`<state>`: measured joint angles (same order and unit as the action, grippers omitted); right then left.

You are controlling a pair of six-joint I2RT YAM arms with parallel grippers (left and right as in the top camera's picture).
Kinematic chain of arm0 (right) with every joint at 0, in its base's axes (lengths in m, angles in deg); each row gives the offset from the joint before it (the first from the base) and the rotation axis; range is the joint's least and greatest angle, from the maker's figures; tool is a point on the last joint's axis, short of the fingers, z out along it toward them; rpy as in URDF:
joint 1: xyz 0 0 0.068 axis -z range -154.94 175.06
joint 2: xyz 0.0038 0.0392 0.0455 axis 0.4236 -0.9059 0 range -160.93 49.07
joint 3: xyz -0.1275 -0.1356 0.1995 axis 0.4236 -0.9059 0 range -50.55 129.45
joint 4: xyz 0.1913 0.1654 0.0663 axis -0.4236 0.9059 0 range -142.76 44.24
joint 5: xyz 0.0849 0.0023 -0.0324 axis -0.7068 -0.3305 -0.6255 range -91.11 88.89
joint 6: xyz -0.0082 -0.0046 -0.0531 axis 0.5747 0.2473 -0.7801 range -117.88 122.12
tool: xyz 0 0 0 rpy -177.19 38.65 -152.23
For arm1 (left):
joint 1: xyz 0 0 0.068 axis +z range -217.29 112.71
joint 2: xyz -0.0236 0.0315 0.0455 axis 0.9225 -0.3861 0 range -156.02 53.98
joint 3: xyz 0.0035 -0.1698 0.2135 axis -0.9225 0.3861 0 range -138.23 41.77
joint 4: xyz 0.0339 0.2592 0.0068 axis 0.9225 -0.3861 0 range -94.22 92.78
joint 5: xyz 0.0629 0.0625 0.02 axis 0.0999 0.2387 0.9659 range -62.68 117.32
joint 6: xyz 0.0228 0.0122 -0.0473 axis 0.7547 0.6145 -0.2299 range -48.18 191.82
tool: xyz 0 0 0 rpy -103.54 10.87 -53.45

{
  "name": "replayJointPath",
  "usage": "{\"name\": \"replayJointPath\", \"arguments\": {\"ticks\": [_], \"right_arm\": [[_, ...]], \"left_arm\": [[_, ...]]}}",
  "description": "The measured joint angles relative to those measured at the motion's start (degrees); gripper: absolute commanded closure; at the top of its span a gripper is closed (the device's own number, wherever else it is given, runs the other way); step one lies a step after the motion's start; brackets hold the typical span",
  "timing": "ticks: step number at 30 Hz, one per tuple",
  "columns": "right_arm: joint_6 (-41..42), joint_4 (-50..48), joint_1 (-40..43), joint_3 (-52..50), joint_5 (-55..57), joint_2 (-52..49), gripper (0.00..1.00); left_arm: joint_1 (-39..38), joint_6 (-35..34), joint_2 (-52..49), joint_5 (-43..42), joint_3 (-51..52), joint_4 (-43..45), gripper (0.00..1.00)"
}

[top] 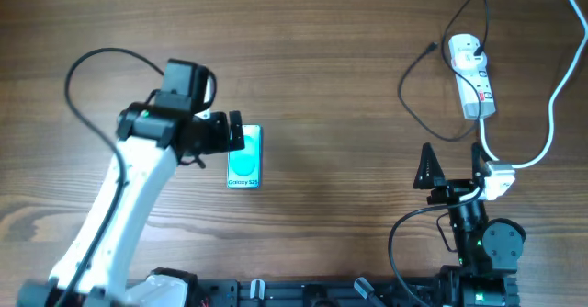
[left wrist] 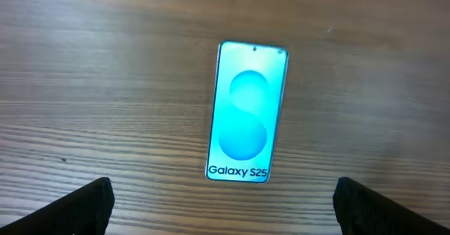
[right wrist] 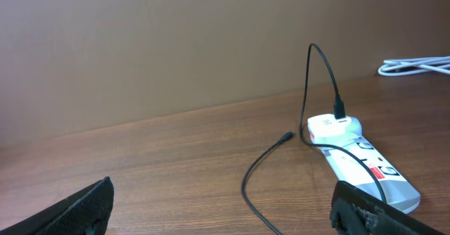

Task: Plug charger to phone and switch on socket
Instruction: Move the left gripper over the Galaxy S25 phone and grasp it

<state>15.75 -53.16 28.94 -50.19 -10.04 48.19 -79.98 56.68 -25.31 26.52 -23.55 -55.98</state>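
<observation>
The left fingers (left wrist: 81,207), spread wide, hover by the phone (left wrist: 247,112) lying flat on the tabletop (left wrist: 105,87). The right fingers (right wrist: 77,210), also apart, face the socket (right wrist: 358,154). The charger (right wrist: 286,136) tip lies loose, thin and easily fumbled, and I reckon tugging it could drag the socket.

The only legible writing is "Galaxy S25", in dark letters at the lower edge of the bright cyan screen of the phone (left wrist: 247,112), clear in the left wrist view, while the red and dark markings on the socket (right wrist: 360,166) are too small to read.
</observation>
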Motion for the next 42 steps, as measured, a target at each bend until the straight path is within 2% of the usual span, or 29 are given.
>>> {"name": "replayJointPath", "arguments": {"ticks": [8,15,23,28,30,32,35,42], "right_arm": [[0.0,0.0,0.0,0.0,0.0,0.0,0.0],[-0.02,0.0,0.0,0.0,0.0,0.0,0.0],[0.0,0.0,0.0,0.0,0.0,0.0,0.0],[0.0,0.0,0.0,0.0,0.0,0.0,0.0],[0.0,0.0,0.0,0.0,0.0,0.0,0.0],[0.0,0.0,0.0,0.0,0.0,0.0,0.01],[-0.02,0.0,0.0,0.0,0.0,0.0,0.0],[0.0,0.0,0.0,0.0,0.0,0.0,0.0]], "left_arm": [[-6.21,0.44,-15.39,2.08,0.0,2.08,0.0],[-6.56,2.49,-22.91,2.03,0.55,5.25,0.0],[-6.56,6.12,-25.83,-0.81,1.66,8.79,0.0],[-6.56,6.32,-24.65,-0.5,5.75,14.97,0.01],[-6.56,6.32,-23.82,-0.46,6.88,16.24,0.09],[-6.56,6.47,-23.45,0.09,7.5,16.96,0.22],[-6.54,6.56,-23.39,1.01,7.8,17.49,0.25],[-6.54,5.99,-23.21,1.4,7.96,17.79,0.43]]}}
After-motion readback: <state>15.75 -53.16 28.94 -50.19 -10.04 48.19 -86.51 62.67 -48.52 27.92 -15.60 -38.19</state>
